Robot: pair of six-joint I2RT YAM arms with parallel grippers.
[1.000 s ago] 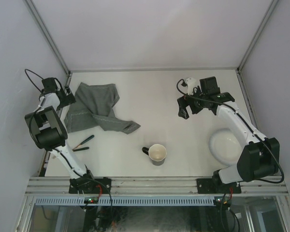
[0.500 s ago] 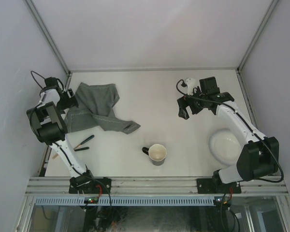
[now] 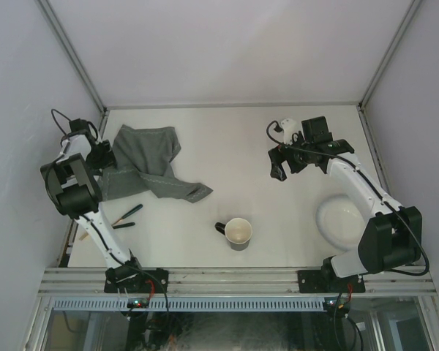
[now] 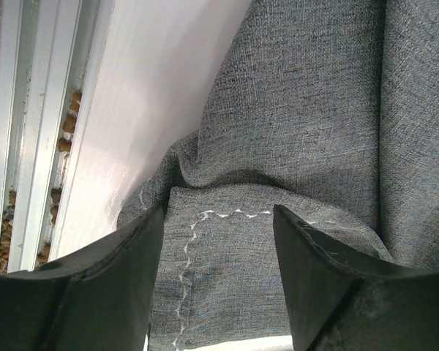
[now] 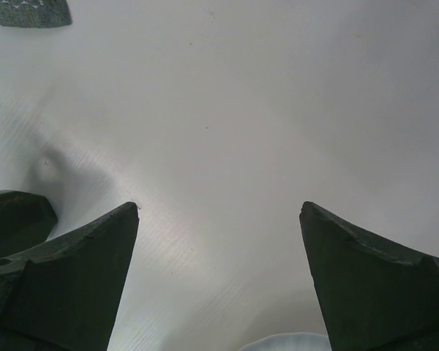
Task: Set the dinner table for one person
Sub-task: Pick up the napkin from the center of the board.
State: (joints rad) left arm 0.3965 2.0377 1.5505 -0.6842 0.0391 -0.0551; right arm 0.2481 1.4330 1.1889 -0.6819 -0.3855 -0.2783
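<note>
Your desk [image 3: 234, 146]: one large flat rectangle, off-white, matte, plain, no pattern or markings. It lies level and takes up the middle of the top view, near edge at the bottom, far edge towards the top. Thin aluminium rails [image 3: 230, 105] edge it: one along the far side, one down each flank, and a wider slotted run along the near side. In the left wrist view you see the desk [image 4: 154, 95] as a bright white strip just beside its left rail, whose grooves show. In the right wrist view the desk [image 5: 234, 110] fills nearly the whole picture: smooth, with faint fine ribbing low down and soft grey shadows.
</note>
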